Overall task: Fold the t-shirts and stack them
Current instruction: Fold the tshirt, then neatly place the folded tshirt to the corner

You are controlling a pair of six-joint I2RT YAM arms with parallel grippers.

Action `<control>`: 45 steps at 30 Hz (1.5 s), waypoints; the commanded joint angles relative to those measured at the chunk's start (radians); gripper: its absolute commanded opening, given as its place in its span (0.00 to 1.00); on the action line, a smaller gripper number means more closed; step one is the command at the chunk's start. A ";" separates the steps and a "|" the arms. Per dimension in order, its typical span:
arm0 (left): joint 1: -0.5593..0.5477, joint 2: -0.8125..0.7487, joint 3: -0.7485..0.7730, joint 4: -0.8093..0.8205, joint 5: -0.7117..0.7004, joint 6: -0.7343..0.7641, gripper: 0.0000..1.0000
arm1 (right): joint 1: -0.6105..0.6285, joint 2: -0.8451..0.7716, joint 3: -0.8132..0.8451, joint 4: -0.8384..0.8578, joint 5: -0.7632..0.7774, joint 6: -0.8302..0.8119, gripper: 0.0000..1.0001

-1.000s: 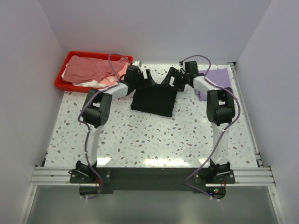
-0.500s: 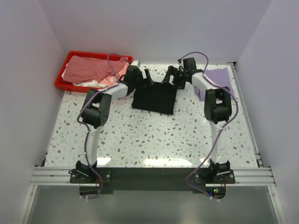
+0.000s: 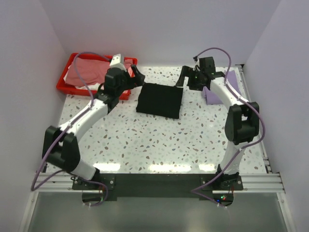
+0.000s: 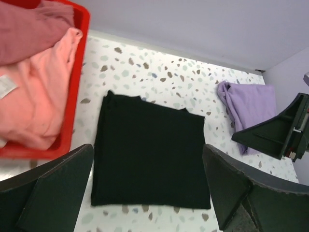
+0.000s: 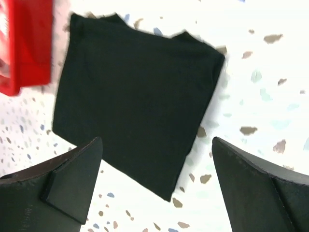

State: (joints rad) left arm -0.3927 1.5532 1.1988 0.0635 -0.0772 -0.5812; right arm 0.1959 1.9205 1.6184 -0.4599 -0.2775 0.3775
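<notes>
Moved: my left claw (image 3: 135, 77) and right claw (image 3: 185, 78) have drawn back off the black t-shirt (image 3: 160, 100).
Claws: two, both spread wide, holding nothing.
T-shirts: one black, folded, mid-tabletop (image 3: 145, 140); one purple t-shirt (image 3: 211, 94), right; two pink t-shirts (image 3: 84, 72) in the red bin (image 3: 67, 88), upper left.

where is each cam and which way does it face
Top external: above and behind the bases, looking down on the table; left arm and right arm show.
Left wrist: over the table, facing down and toward the back wall, on black shirt, bin, purple shirt; left fingers at bottom.
Right wrist: facing nearly straight down on the shirt; right fingers at bottom.
Shared: all three show the black shirt.
</notes>
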 commanded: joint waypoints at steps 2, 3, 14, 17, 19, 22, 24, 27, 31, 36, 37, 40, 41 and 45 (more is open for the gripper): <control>-0.005 -0.204 -0.247 -0.098 -0.140 -0.031 1.00 | -0.001 -0.003 -0.095 0.007 0.030 0.017 0.99; -0.005 -0.244 -0.290 -0.105 -0.148 -0.043 1.00 | 0.000 -0.003 -0.104 0.012 0.032 0.020 0.99; -0.009 -0.642 -0.630 -0.287 -0.176 -0.155 1.00 | 0.042 0.138 -0.052 0.001 0.043 0.058 0.90; -0.011 -0.694 -0.662 -0.312 -0.174 -0.170 1.00 | 0.057 0.169 -0.046 0.006 0.073 0.069 0.87; -0.011 -0.725 -0.677 -0.318 -0.179 -0.180 1.00 | 0.080 0.189 -0.026 -0.011 0.093 0.064 0.85; -0.011 -0.737 -0.685 -0.324 -0.179 -0.183 1.00 | 0.111 0.225 0.006 -0.034 0.116 0.060 0.79; -0.011 -0.739 -0.680 -0.330 -0.179 -0.183 1.00 | 0.123 0.242 0.017 -0.039 0.147 0.058 0.71; -0.011 -0.740 -0.680 -0.330 -0.179 -0.180 1.00 | 0.146 0.262 0.040 -0.054 0.185 0.054 0.57; -0.011 -0.739 -0.683 -0.329 -0.177 -0.183 1.00 | 0.181 0.299 0.080 -0.091 0.239 0.031 0.39; -0.011 -0.719 -0.697 -0.317 -0.185 -0.184 1.00 | 0.211 0.328 0.103 -0.089 0.316 -0.028 0.12; -0.011 -0.713 -0.697 -0.318 -0.185 -0.186 1.00 | 0.217 0.337 0.133 -0.117 0.358 -0.040 0.07; -0.012 -0.690 -0.691 -0.320 -0.184 -0.186 1.00 | 0.218 0.353 0.187 -0.169 0.453 -0.106 0.00; -0.011 -0.688 -0.691 -0.321 -0.188 -0.184 1.00 | 0.220 0.348 0.192 -0.171 0.486 -0.144 0.00; -0.011 -0.674 -0.690 -0.327 -0.207 -0.187 1.00 | 0.217 0.287 0.224 -0.203 0.667 -0.271 0.00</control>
State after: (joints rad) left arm -0.4007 0.8742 0.5083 -0.2726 -0.2489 -0.7498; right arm 0.4267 2.2433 1.7962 -0.5945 0.1688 0.2474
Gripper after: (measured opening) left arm 0.997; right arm 0.072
